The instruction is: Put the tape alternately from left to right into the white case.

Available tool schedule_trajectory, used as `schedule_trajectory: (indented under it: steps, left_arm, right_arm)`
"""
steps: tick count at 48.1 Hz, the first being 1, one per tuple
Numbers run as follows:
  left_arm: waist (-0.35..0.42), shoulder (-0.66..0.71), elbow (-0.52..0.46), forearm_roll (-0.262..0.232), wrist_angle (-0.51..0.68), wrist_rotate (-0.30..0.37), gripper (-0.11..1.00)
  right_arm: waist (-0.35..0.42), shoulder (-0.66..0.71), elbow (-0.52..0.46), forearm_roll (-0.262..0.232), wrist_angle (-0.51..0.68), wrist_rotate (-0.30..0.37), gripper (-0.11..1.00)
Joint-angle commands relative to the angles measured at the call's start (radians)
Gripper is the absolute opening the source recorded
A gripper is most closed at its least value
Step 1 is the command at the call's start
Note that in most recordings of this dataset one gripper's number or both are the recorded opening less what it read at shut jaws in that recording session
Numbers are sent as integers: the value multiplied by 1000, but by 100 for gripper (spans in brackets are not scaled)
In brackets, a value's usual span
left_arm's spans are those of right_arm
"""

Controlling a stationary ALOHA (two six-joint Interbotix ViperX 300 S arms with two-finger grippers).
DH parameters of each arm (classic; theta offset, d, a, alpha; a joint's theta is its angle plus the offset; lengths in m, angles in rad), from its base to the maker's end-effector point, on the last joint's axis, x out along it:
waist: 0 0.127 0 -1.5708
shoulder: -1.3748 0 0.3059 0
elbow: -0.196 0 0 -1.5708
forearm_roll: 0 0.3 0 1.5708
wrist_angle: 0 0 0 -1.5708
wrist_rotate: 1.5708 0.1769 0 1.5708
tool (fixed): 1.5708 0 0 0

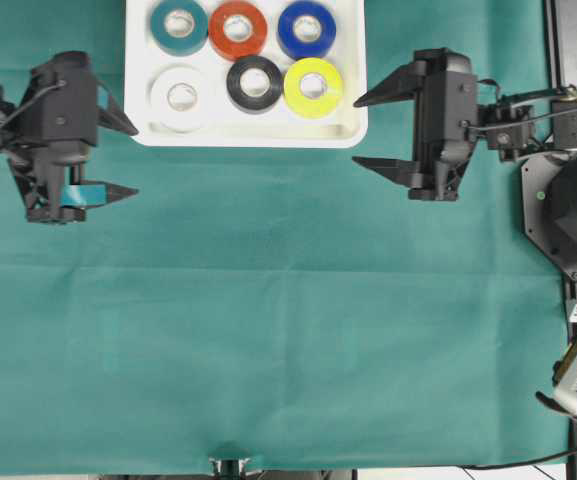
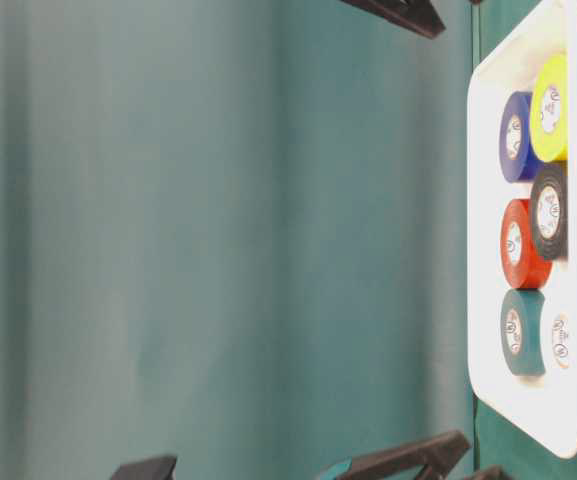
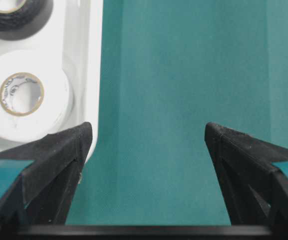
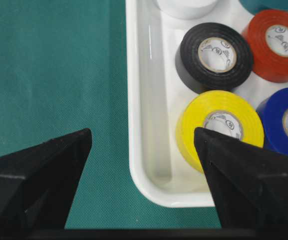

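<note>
A green cloth (image 1: 268, 330) covers the table, and the white case (image 1: 258, 133) lies at its far edge. Either side of it, the left gripper (image 1: 118, 155) and right gripper (image 1: 380, 130) hover empty, jaws spread wide. All six tape rolls (image 1: 255, 83) sit inside the case, in two rows of three.
</note>
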Motion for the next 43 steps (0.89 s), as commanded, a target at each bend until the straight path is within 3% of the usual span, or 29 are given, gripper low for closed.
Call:
schedule_trajectory:
  steps: [1,43]
  left_arm:
    - [-2,-44,14,0,-32,0,99]
    - [3,-377,247,-2,-141,0,99]
  right_arm:
    - [3,-35,2,0,-3,0,86]
    - [3,-299,150,2,-6,3,86]
